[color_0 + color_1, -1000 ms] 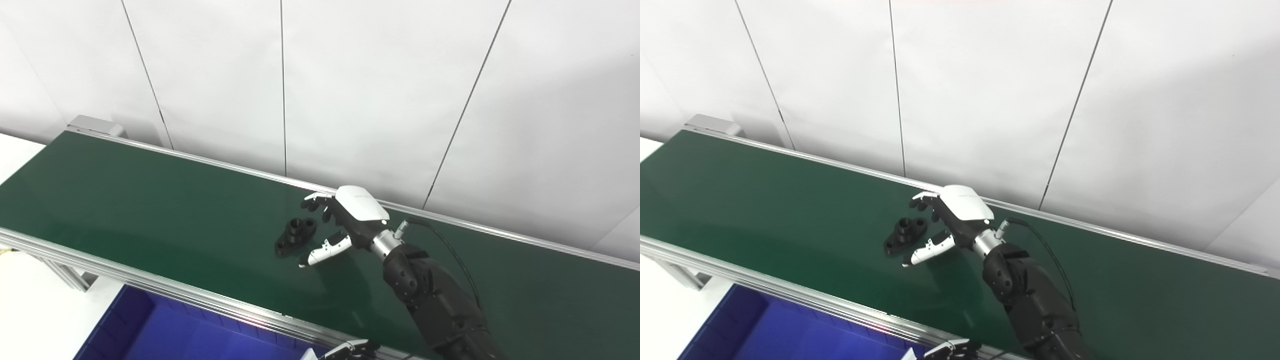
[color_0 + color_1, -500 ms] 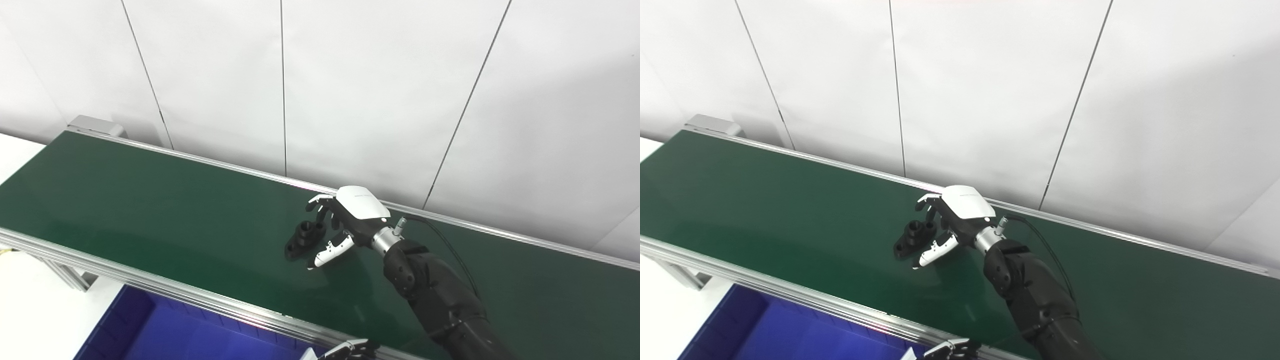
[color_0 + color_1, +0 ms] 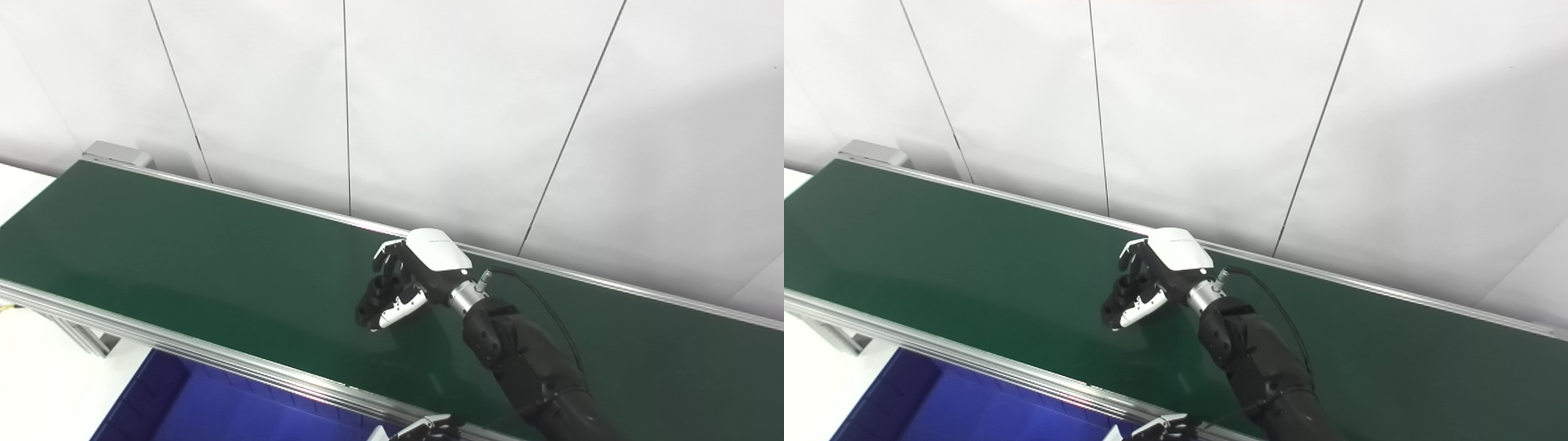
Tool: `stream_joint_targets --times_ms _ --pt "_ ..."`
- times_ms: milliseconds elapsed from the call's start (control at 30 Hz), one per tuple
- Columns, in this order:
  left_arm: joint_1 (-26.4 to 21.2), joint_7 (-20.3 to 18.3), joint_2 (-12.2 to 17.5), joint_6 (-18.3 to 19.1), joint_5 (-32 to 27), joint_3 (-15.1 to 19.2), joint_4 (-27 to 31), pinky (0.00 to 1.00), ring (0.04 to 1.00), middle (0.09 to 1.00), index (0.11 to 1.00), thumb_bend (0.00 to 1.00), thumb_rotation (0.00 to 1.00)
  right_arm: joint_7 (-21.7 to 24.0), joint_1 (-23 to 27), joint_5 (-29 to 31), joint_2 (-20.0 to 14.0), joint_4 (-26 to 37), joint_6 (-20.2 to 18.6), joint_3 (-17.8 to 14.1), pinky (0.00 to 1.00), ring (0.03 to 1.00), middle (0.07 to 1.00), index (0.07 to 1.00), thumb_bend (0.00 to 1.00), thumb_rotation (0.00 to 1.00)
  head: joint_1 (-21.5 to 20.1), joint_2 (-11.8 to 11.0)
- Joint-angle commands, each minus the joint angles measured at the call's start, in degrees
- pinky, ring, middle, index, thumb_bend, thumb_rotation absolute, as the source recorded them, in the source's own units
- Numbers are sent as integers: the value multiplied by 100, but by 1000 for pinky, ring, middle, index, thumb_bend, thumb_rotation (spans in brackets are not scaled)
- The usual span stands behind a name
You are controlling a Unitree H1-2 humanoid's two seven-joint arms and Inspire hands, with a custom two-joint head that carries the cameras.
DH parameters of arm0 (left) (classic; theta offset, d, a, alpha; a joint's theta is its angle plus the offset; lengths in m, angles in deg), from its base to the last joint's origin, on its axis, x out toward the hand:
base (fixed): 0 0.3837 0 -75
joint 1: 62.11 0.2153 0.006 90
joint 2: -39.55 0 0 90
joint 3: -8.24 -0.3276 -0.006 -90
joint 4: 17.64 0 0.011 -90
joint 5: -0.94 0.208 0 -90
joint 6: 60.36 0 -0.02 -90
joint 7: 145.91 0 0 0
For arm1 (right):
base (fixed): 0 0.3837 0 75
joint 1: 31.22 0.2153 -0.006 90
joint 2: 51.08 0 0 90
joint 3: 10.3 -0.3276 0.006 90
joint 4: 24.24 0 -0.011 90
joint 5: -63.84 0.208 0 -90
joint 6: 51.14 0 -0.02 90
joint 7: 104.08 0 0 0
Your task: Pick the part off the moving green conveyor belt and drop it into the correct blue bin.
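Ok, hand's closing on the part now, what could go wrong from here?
The right hand has fingers and thumb around the black part, but the part's lower end sticks out past the thumb, so it may pivot or slip on lifting. The part looks to be on the green belt, so a loose grip could let it drag. The blue bin sits below the near rail, so an early release could miss.

A factory-style test cell or robotics lab. A long green conveyor belt (image 3: 184, 245) with aluminium side rails (image 3: 184, 349) runs diagonally across the frame from upper left to lower right. Plain white wall panels (image 3: 429, 92) fill the top, and a blue bin (image 3: 184, 404) sits at lower left.
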Motion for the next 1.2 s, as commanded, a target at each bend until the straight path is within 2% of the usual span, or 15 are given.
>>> stream_joint_targets --times_ms 0,67,233,267,300,333,367,433,533,600,833,1000,1067,1167 --pt "260 152 -853 -74 307 -612 220 765 828 845 804 1000 945 -407 383 -254 43 53 227 165 334 440 566 554 987 423 3 9" --pt "276 124 -856 -74 297 -601 233 766 828 845 805 1000 945 -504 384 -384 30 -36 135 286 348 455 579 565 982 420 12 21" --pt "295 115 -852 -74 296 -601 264 764 825 843 802 1000 948 -475 373 -497 42 -299 50 418 303 422 555 621 903 308 -9 53" --pt "298 112 -850 -74 294 -602 269 766 826 844 803 1000 948 -466 372 -524 42 -337 45 451 301 412 536 619 841 220 -9 53" --pt "309 95 -846 -74 285 -597 279 767 827 845 803 1000 948 -430 366 -555 33 -365 43 497 301 409 529 619 820 189 -15 57" --pt "316 83 -844 -74 278 -594 287 772 829 847 805 1000 948 -408 363 -571 26 -385 42 533 290 388 472 559 621 62 -15 57" --pt "322 64 -838 -74 266 -590 297 774 829 847 806 1000 949 -472 351 -599 20 -424 72 574 270 376 470 551 557 25 -21 68" --pt "335 41 -836 -74 258 -575 309 775 830 847 807 1000 949 -616 335 -647 13 -511 134 647 257 369 472 550 525 8 -26 73" --pt "353 -5 -837 -73 237 -550 343 774 829 846 806 1000 949 -738 297 -678 -12 -629 181 754 245 400 499 502 517 0 -48 94" --pt "356 -27 -828 -73 220 -549 367 779 834 849 809 1000 946 -790 263 -706 -42 -656 160 836 299 428 522 519 497 0 -48 94" --pt "346 -19 -793 -74 219 -548 400 774 832 849 811 1000 940 -720 163 -698 -224 -475 90 971 300 437 536 524 492 0 -102 104" --pt "350 -51 -777 -74 227 -513 408 775 828 846 809 1000 936 -620 200 -655 -344 -313 198 1004 310 435 523 526 494 0 -145 126" --pt "366 -74 -775 -73 216 -493 417 777 828 843 809 1000 933 -546 205 -625 -382 -242 234 996 310 436 526 528 494 0 -166 132" --pt "388 -120 -767 -73 175 -468 436 779 832 845 811 1000 931 -94 188 -310 -478 7 363 805 324 439 523 519 496 0 -234 167"
